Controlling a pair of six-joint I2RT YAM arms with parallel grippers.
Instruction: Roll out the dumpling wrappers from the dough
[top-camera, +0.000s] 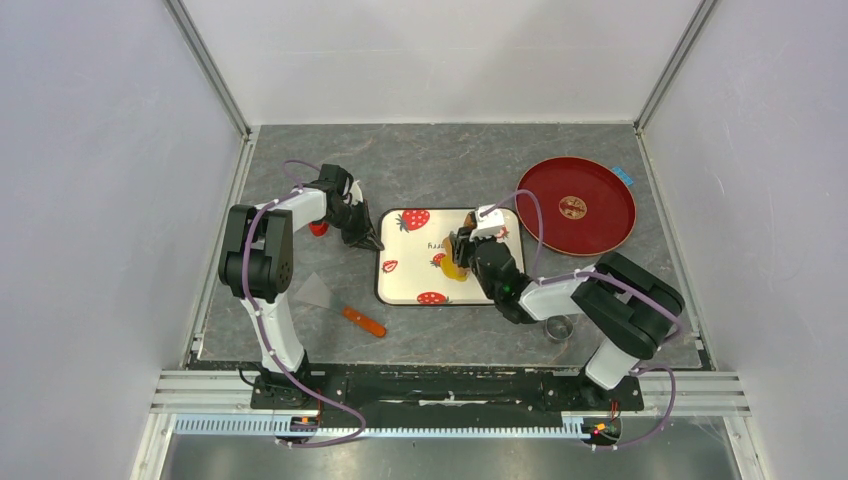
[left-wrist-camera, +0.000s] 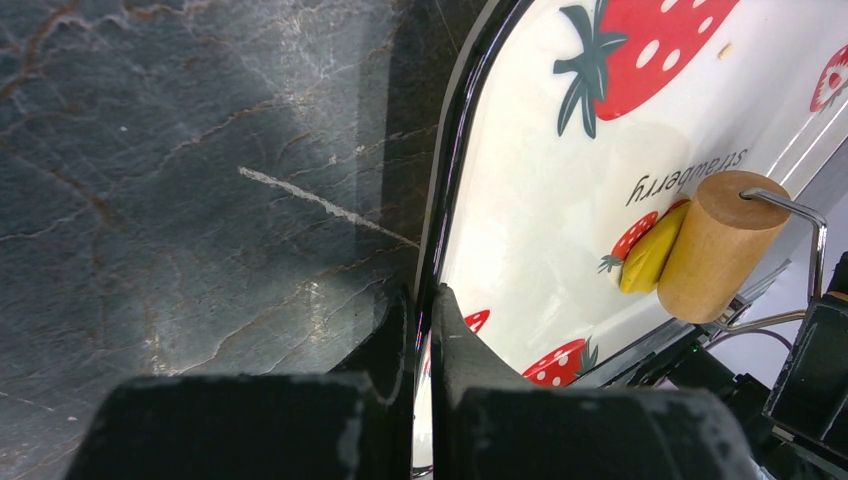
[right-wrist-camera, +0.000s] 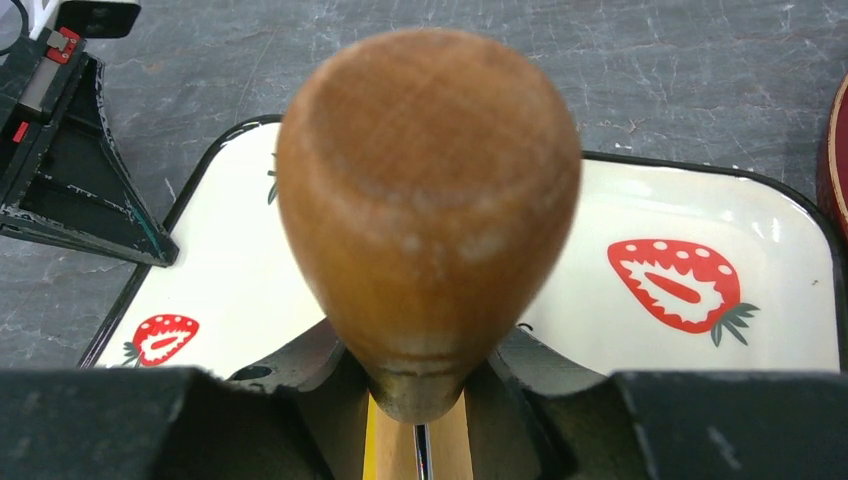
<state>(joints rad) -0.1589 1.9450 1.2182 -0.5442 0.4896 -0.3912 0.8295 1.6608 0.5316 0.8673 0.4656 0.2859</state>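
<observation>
Here, the left end effector (top-camera: 370, 240) is clamped shut on the rim of the tray (top-camera: 410, 255), at its 9 o'clock edge. The right end effector (top-camera: 468, 248) grips the wooden roller (left-wrist-camera: 715, 245) by its handle. The drum touches the dough (left-wrist-camera: 650, 258), a yellow lump just toward 6 o'clock from the tray's centre.

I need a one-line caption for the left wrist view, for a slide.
Left fingers pinch the rim of the strawberry tray; the wooden roller rests against the yellow dough.

Grey stone table (top-camera: 440, 160), strawberry tray (top-camera: 412, 262), red plate (top-camera: 606, 200), scraper (top-camera: 338, 306)
</observation>
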